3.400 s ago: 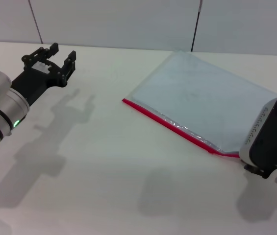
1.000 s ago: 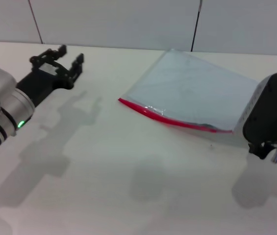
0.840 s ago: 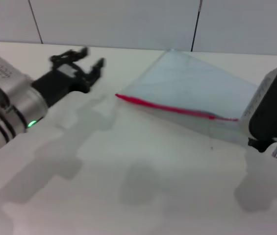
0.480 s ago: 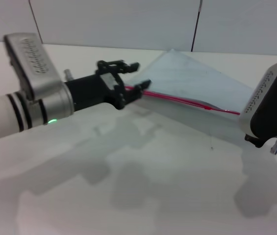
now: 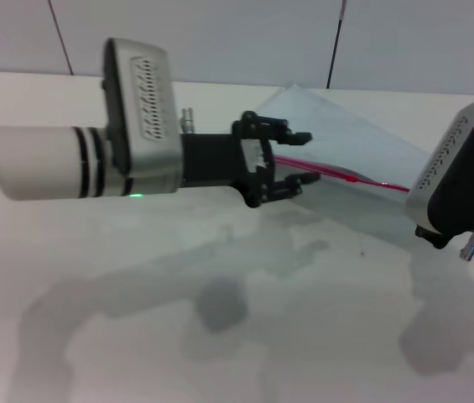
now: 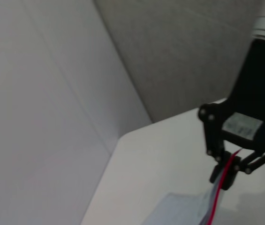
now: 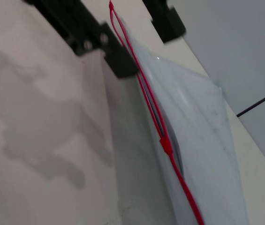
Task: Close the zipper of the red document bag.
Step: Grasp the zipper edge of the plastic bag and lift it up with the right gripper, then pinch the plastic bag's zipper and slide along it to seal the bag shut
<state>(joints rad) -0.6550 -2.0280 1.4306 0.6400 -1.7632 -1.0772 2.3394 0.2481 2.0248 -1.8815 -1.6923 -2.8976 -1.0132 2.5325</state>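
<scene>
The red document bag (image 5: 350,138), a pale translucent pouch, lies at the back right of the table (image 5: 245,336) with its red-trimmed edge raised. The zipper (image 5: 346,176) runs along that edge. In the right wrist view the small slider (image 7: 166,146) sits partway along, and the red strips (image 7: 137,79) gape between it and the far end. My left gripper (image 5: 308,157) reaches across, open, its fingers (image 7: 116,56) on either side of the zipper's end. In the left wrist view my right gripper (image 6: 223,178) pinches the red edge (image 6: 216,201). In the head view its wrist housing (image 5: 459,189) hides it.
A grey panelled wall (image 5: 237,38) with a dark seam runs behind the white table. The left forearm (image 5: 69,164) spans the table's left half and casts shadows (image 5: 220,298) on the bare surface in front.
My left arm has swung right across the table from the far left to the bag's red edge. That edge has risen off the table and the bag has shifted. The right arm has lifted that edge.
</scene>
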